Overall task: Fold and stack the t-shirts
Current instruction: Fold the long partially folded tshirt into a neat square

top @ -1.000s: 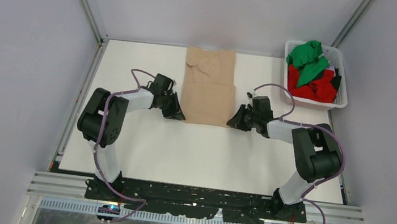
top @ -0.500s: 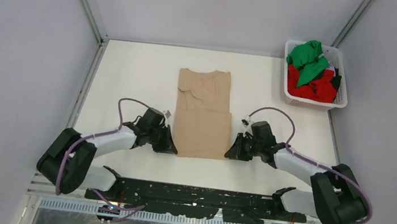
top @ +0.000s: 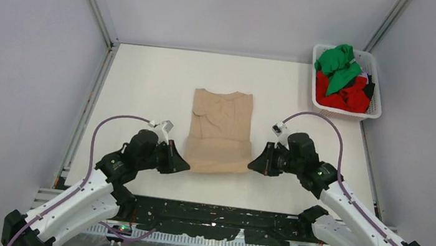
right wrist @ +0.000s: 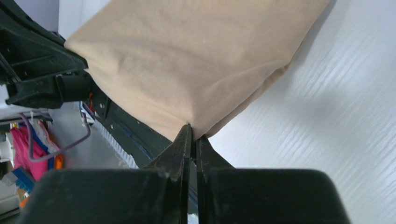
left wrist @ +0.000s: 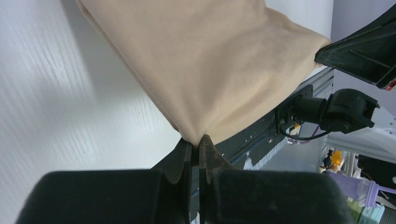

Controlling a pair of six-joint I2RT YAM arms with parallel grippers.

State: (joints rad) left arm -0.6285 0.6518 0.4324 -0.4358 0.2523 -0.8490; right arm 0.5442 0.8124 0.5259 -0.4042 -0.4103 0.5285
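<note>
The beige-tan t-shirt [top: 221, 129] lies folded lengthwise in the middle of the white table, its near edge lifted. My left gripper [top: 182, 165] is shut on its near left corner, and the cloth [left wrist: 205, 60] shows pinched between the fingertips in the left wrist view. My right gripper [top: 254, 165] is shut on its near right corner, and the cloth [right wrist: 196, 56] shows held the same way in the right wrist view. The green t-shirt [top: 337, 63] and the red t-shirt [top: 344, 96] lie bunched in the basket.
The white lattice basket [top: 376, 103] stands at the table's far right corner. Metal frame posts and grey walls stand on both sides. The black base rail [top: 216, 217] runs along the near edge, close under both grippers.
Both grippers have pulled the beige-tan shirt toward the near edge. Both arms have drawn back and risen, and the shirt's near edge has lifted off the table.
</note>
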